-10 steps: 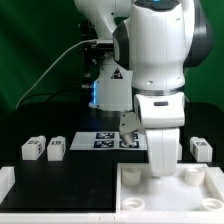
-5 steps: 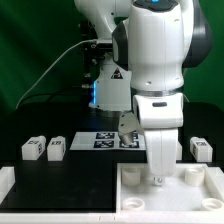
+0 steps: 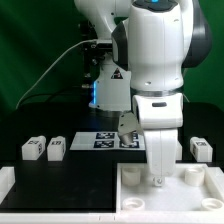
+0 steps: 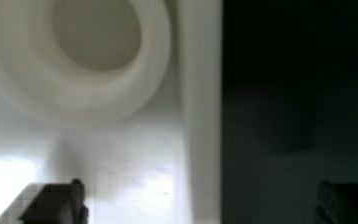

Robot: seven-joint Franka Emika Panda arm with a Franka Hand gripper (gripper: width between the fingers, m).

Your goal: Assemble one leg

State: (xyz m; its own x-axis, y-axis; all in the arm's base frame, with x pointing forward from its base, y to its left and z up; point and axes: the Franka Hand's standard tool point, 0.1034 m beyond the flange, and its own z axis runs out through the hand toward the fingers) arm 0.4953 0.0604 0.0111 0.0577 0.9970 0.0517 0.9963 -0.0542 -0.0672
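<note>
My gripper (image 3: 157, 180) points straight down over the far edge of the large white panel (image 3: 170, 195), between its two far corner sockets (image 3: 130, 172). In the wrist view my gripper (image 4: 197, 203) has its dark fingertips (image 4: 51, 203) wide apart with nothing between them, only the panel's floor, its rim (image 4: 197, 90) and one round socket (image 4: 96, 50). Four legs lie on the black table: two side by side (image 3: 32, 149) (image 3: 56, 148) at the exterior view's left and two (image 3: 201, 149) at its right. No leg shows in the jaws.
The marker board (image 3: 112, 139) lies on the table behind my gripper. A white ledge (image 3: 8, 185) borders the table at the exterior view's left. The arm's bulky white body (image 3: 160, 60) hides the scene's middle. Dark table (image 4: 300, 100) lies beside the panel's rim.
My gripper has sunk very slightly toward the panel. The legs and the panel have not moved.
</note>
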